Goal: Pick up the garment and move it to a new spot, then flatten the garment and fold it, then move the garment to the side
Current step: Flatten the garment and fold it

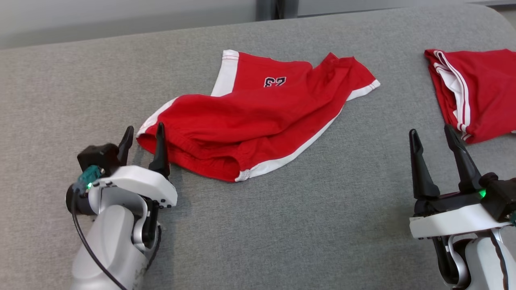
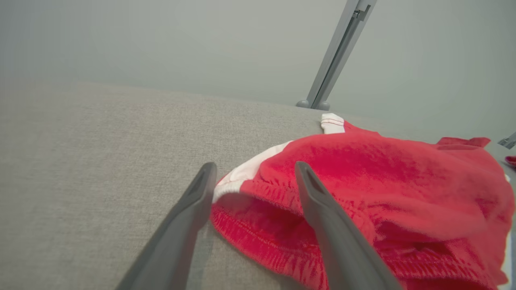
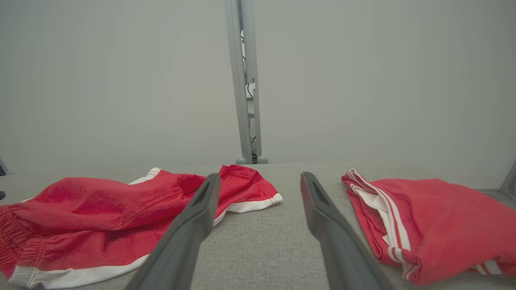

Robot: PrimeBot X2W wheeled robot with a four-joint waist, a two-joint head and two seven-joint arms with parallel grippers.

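Observation:
The garment (image 1: 258,112) is a pair of red shorts with white side stripes and a dark number print, lying loosely crumpled at the middle of the grey table. My left gripper (image 1: 144,133) is open at the shorts' near-left waistband corner, one finger over the red hem and the other off the cloth. The left wrist view shows that elastic waistband (image 2: 258,225) between and behind the open left gripper (image 2: 254,171). My right gripper (image 1: 430,134) stands open at the lower right, apart from the shorts, with nothing between its fingers (image 3: 260,181). The right wrist view has the shorts (image 3: 100,217) at its left.
A second red garment with white stripes (image 1: 475,92) lies folded at the table's right edge, also seen in the right wrist view (image 3: 435,221). The grey fabric table (image 1: 282,225) runs wide in front. A metal post (image 3: 246,80) stands behind the far edge against a pale wall.

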